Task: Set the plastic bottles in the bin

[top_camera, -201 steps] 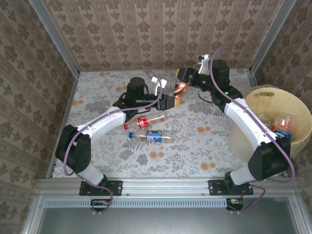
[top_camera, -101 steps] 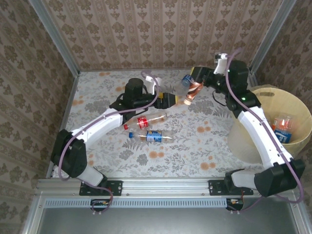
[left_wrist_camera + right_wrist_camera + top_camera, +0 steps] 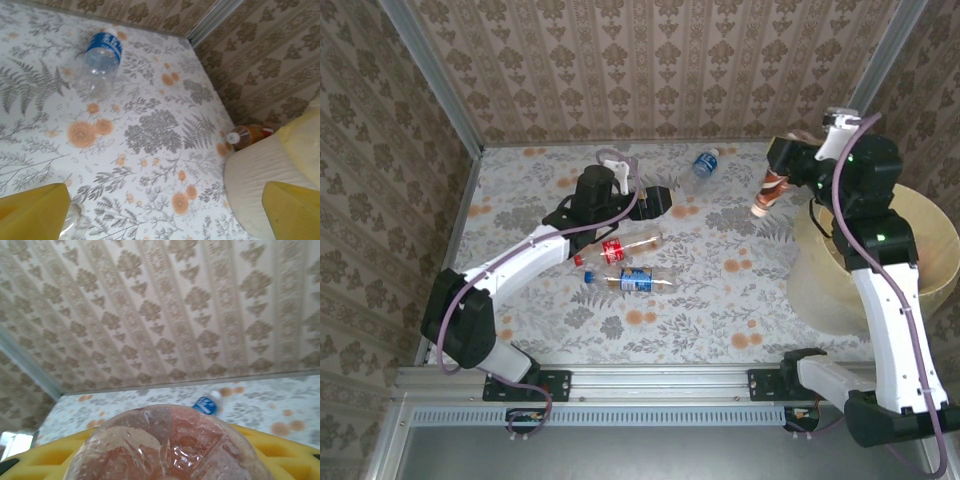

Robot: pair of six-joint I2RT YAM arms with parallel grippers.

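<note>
Standing nearest at the right, the bin [image 3: 817, 285] has the right gripper [image 3: 780, 180] just off its far-left rim, clamped on an orange bottle [image 3: 767, 197] slanting cap-down away from the bin, so the drop looks to lie rightward; farther left of the bin the left gripper [image 3: 672, 200] gapes empty, a blue-label bottle [image 3: 703, 163] beyond.

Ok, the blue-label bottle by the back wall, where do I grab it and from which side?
Across the clear body of the blue-label bottle, just below the label, from straight above, jaws spanning its width. It lies on its side with bare table either side.
</note>
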